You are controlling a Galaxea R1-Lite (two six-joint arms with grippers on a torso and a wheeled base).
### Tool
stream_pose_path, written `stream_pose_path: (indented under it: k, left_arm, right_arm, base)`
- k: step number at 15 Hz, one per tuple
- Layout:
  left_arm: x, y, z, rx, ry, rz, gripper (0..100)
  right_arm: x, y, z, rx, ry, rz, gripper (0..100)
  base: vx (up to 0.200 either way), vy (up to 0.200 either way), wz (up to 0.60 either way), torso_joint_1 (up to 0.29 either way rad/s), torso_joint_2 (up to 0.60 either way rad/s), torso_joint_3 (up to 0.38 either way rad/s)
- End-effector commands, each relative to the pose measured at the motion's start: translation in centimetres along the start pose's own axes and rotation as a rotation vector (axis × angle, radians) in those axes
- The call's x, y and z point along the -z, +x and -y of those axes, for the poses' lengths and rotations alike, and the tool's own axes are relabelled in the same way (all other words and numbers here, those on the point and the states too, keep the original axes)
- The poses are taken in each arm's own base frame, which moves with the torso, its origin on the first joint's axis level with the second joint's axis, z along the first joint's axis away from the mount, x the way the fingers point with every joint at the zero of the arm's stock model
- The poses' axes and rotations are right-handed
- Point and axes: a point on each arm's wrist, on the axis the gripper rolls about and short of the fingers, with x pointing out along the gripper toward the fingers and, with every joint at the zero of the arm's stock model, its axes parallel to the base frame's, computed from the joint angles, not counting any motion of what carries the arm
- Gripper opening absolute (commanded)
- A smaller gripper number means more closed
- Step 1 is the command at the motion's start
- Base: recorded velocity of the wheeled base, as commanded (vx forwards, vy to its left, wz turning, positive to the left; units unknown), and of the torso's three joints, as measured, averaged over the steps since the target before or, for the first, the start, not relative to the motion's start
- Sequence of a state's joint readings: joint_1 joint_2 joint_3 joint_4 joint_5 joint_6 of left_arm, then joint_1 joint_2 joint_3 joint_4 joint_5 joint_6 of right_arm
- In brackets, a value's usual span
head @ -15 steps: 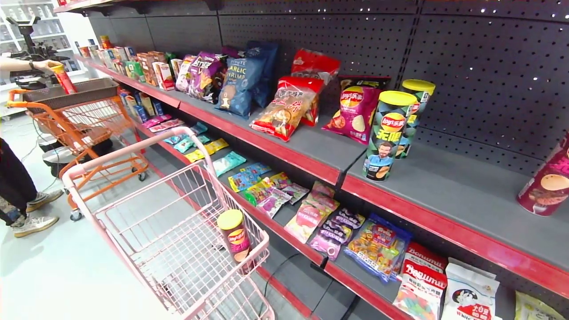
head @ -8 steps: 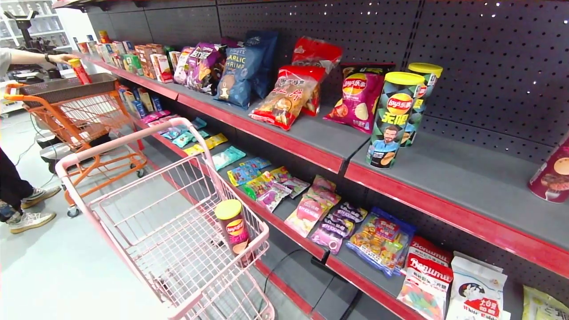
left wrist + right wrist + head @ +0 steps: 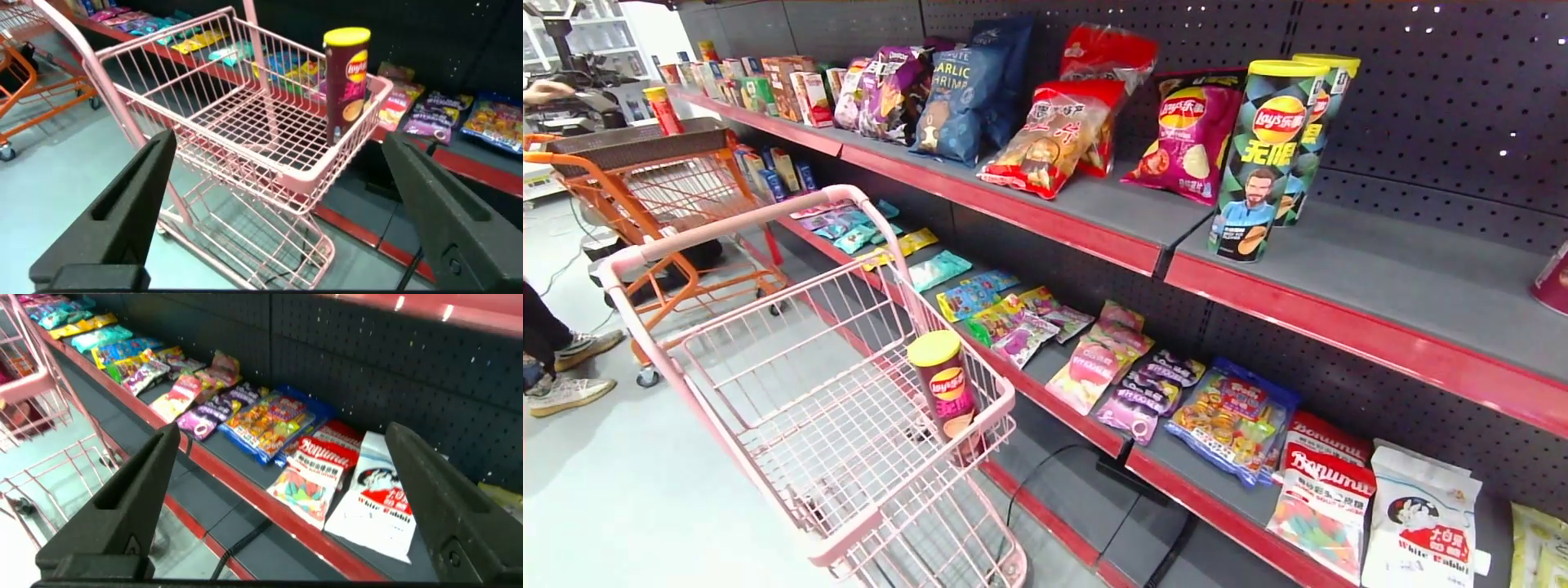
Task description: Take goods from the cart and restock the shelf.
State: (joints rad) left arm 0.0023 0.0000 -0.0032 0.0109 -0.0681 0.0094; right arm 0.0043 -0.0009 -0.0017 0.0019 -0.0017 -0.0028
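Left tool [image 3: 278, 140] gapes by the pink cart [image 3: 245, 155] on grey floor [image 3: 605, 506], right tool [image 3: 282, 433] gapes beside the red-edged shelf [image 3: 245, 486].

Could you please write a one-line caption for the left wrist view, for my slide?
Left gripper, jaws open, faces a pink cart carrying one upright chip can beside the snack shelf.

Tilts lower with the head camera, pushing the shelf [image 3: 1045, 220] and its goods higher in the picture without moving them. At the orange cart [image 3: 678, 184], lets go of the red canister [image 3: 663, 113] and withdraws to the picture's edge, as a person's hand [image 3: 546, 90].
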Motion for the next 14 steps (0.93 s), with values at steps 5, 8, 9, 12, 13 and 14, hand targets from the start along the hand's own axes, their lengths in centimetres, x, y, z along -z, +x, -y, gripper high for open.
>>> stream_pose_path:
  k: [5,8,9,12,13,14]
  left_arm:
    - [-11.2,1.9,-0.2,0.09,-0.05,0.046,100]
    - [-17.8,9.2,-1.1,-0.081,-0.186,-0.033,100]
    - [-16.0,12.9,-1.5,-0.088,-0.174,-0.18,100]
    - [-12.2,19.1,-1.9,0.022,-0.089,-0.416,100]
    - [-10.7,20.7,-2.0,0.056,-0.062,-0.494,100]
    - [-9.7,22.6,-2.2,0.103,-0.057,-0.54,100]
  right_arm:
    - [0.0,0.0,0.0,0.001,0.0,-0.002,100]
    - [0.0,0.0,0.0,-0.001,-0.002,-0.002,100]
    - [0.0,0.0,0.0,0.001,0.0,-0.002,100]
    - [0.0,0.0,0.0,0.001,0.0,-0.002,100]
    - [0.0,0.0,0.0,0.001,0.0,-0.002,100]
    - [0.0,0.0,0.0,-0.001,-0.002,-0.002,100]
  base:
    - [0.0,0.0,0.0,-0.146,0.45,0.298]
    - [0.0,0.0,0.0,-0.024,0.07,0.052]
    - [0.0,0.0,0.0,0.0,0.0,0.0]
    - [0.0,0.0,0.0,0.0,0.0,0.0]
    - [0.0,0.0,0.0,0.0,0.0,0.0]
    - [0.0,0.0,0.0,0.0,0.0,0.0]
